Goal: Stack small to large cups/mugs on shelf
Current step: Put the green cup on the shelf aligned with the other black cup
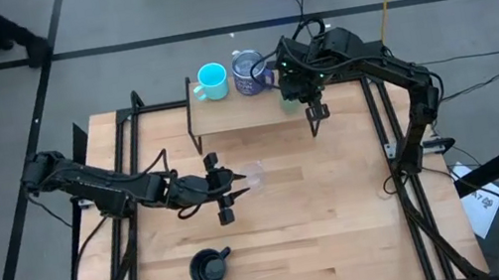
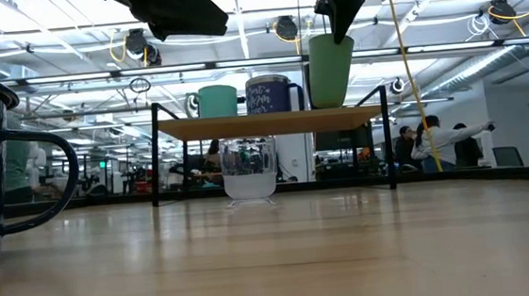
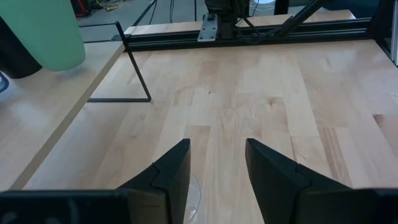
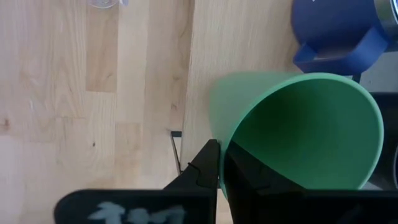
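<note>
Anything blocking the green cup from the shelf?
Nothing visible. The right gripper, pinching the green cup's rim, holds it on the shelf's right end, beside the blue mug.

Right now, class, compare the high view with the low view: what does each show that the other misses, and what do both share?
Only the high view shows the whole dark mug from above. Only the low view shows the green cup touching down on the shelf, and people in the room behind. Both show the cyan mug, the blue mug and the right gripper shut on the green cup's rim.
</note>
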Controlling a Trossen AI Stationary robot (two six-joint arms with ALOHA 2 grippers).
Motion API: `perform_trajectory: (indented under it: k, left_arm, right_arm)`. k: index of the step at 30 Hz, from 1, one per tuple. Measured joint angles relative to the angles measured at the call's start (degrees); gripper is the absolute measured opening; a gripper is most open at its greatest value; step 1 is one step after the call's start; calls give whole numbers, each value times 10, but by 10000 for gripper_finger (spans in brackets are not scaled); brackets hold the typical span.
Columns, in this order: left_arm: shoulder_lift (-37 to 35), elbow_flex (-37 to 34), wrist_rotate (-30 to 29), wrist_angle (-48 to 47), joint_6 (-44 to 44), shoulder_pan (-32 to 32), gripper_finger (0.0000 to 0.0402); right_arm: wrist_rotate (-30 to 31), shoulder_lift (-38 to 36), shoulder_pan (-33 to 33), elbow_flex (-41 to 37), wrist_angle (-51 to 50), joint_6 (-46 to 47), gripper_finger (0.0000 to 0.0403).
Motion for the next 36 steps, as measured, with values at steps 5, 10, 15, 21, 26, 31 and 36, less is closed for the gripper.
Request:
perform_trajectory:
  k: [5, 10, 15, 21, 26, 31, 36]
  left_arm:
    - [0, 0, 0, 0, 0, 0, 157]
    - [0, 0, 0, 0, 0, 0, 157]
    - [0, 0, 0, 0, -1, 0, 157]
    - [0, 0, 0, 0, 0, -5, 157]
    - [0, 0, 0, 0, 0, -5, 157]
    - [0, 0, 0, 0, 0, -5, 157]
    - [0, 0, 0, 0, 0, -5, 157]
  right_arm:
    - [0, 0, 0, 0, 0, 5, 10]
    - [5, 0, 0, 0, 0, 10, 24]
    - [28, 0, 0, 0, 2, 13, 40]
    - [28, 0, 0, 0, 10, 18, 59]
    - [28, 0, 0, 0, 14, 28, 77]
    - [28, -2, 0, 0, 9, 44, 101]
    - [28, -19, 1, 0, 16, 49, 123]
